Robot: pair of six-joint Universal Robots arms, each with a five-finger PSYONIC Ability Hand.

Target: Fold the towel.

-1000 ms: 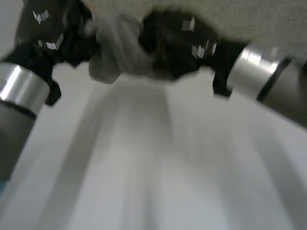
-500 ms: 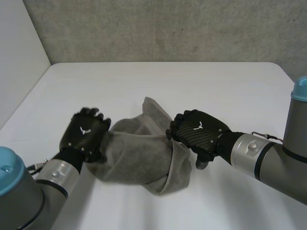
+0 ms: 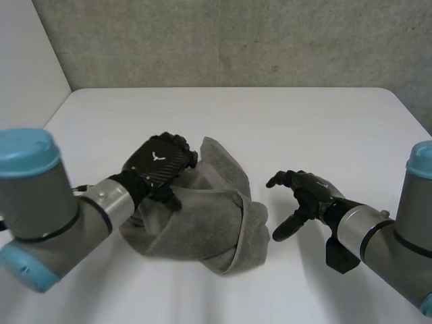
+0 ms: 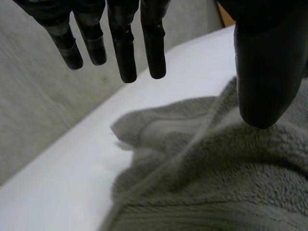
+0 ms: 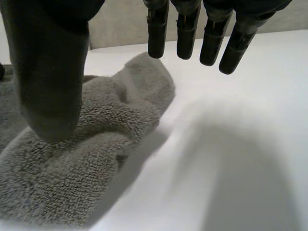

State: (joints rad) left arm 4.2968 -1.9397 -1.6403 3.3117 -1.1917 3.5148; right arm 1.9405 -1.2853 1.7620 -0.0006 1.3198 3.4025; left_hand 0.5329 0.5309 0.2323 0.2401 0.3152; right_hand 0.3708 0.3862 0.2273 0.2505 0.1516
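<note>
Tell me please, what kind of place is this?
Probably a robotics lab or test bench: a bare white table set against a rough grey concrete wall, with a crumpled grey towel lying on it as the work item.

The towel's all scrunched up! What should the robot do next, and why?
Probably reach the right hand across to the closest edge of the towel and pinch it. The towel lies in a crumpled heap on the table, the right hand hangs open beside it holding nothing, and the left hand is open over its other side.
</note>
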